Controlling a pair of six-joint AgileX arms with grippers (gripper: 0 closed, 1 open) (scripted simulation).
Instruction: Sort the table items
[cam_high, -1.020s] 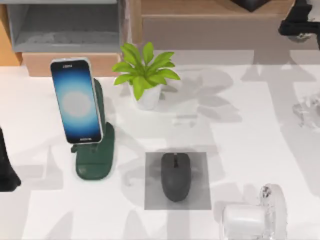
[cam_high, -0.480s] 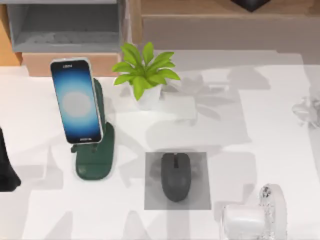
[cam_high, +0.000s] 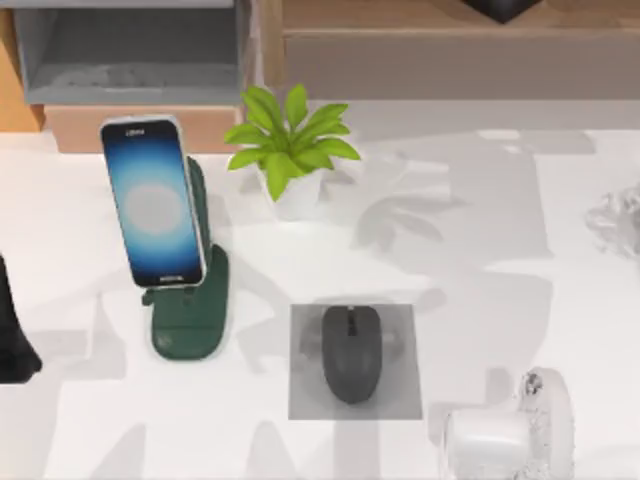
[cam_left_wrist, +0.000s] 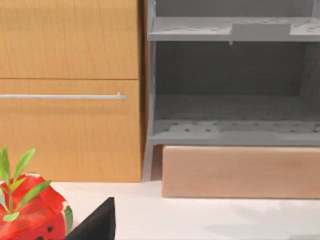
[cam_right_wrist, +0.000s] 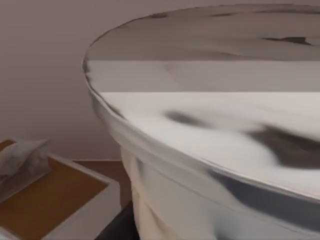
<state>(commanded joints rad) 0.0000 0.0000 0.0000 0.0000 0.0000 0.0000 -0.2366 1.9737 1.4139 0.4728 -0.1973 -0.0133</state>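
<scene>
With the mouse (cam_high: 350, 352) and smartphone (cam_high: 152, 203) well away from it, the right gripper (cam_right_wrist: 116, 227), whose hold I cannot tell, has the milk tea cup (cam_right_wrist: 210, 150) close ahead, so it should probably square up to the cup's wall and grip gently, while the left arm (cam_high: 12, 340) sits parked at the surface (cam_high: 500, 250) edge.

Office desk: mouse (cam_high: 351, 353), phone stand (cam_high: 192, 300).

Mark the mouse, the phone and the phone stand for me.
mouse (cam_high: 351, 352), top view, middle of its dark grey back.
phone (cam_high: 153, 203), top view, centre of its glowing screen.
phone stand (cam_high: 190, 325), top view, its green base.
</scene>
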